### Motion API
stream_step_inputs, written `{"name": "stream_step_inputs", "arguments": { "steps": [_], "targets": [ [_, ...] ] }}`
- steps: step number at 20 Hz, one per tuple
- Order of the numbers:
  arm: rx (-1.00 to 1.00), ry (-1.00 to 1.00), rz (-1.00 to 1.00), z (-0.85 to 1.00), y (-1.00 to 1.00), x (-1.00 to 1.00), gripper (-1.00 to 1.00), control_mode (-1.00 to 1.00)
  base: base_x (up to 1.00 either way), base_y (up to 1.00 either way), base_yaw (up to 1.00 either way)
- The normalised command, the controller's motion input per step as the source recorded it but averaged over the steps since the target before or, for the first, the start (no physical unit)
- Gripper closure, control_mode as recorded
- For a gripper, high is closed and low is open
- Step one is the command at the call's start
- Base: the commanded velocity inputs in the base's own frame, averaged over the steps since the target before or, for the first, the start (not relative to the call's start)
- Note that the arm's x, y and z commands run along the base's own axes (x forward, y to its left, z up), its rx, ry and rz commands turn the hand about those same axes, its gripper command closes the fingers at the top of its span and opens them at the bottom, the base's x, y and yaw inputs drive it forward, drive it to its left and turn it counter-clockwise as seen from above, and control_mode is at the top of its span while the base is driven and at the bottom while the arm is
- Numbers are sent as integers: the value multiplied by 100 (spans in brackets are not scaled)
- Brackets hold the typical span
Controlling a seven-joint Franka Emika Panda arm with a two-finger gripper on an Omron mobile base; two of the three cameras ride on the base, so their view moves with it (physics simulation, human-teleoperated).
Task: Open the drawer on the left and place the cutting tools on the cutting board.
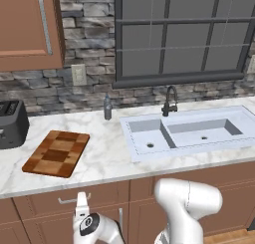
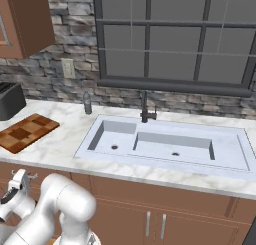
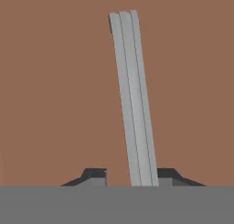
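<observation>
Drawer handle [image 3: 135,99] runs up the middle of the hand view between the tool's [image 3: 132,176] two dark tips, which look open around the bar, though contact itself is hard to confirm. Its long axis lies across the jaws. Drawer [image 1: 69,200] sits closed at lower left, below the surface [image 1: 107,138] bearing the cutting board [image 1: 56,153].

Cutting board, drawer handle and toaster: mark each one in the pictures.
Cutting board [image 1: 56,153]: left base view, middle of its checkered top.
Drawer handle [image 3: 133,99]: hand view, middle of the silver bar.
Toaster [image 1: 12,123]: left base view, its black side wall.
</observation>
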Motion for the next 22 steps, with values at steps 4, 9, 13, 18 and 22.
{"name": "stream_step_inputs", "arguments": {
  "steps": [4, 9, 13, 18, 22],
  "targets": [
    [0, 0, 0, 0, 45, -23, 100, -100, 0, 0, 0],
    [0, 1, 0, 0, 47, -55, 100, -100, 0, 0, 0],
    [0, 2, 0, 0, 49, -73, 100, -100, 0, 0, 0],
    [0, 2, 0, 0, 38, -90, 100, -100, 0, 0, 0],
    [0, 3, 0, 0, 30, -99, 100, -100, 0, 0, 0]
  ]
}}
